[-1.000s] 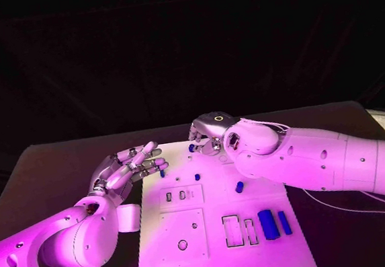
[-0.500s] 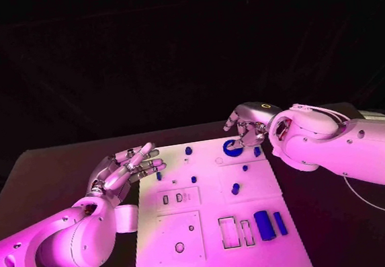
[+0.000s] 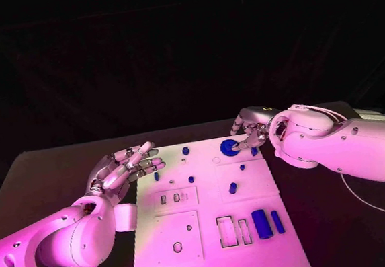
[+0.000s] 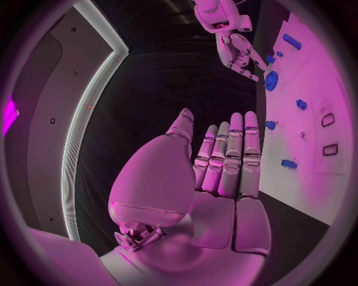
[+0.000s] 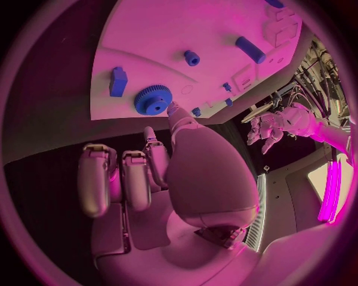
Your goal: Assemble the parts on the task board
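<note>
The round blue toothed gear (image 3: 229, 146) lies flat near the far edge of the white rectangular task board (image 3: 215, 252), which rests on the black surface (image 3: 52, 175). The right hand (image 3: 251, 128) is just beside the gear, its fingers (image 5: 176, 113) curled, one fingertip at the gear's rim; I cannot tell if it touches. The left hand (image 3: 120, 170) hovers beside the board with fingers spread, holding nothing.

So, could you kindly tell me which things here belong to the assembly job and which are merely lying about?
Job:
task board
blue gear
blue bars
small blue pegs
right robot hand by the gear
left robot hand, holding nothing

Lying about:
black table
</note>
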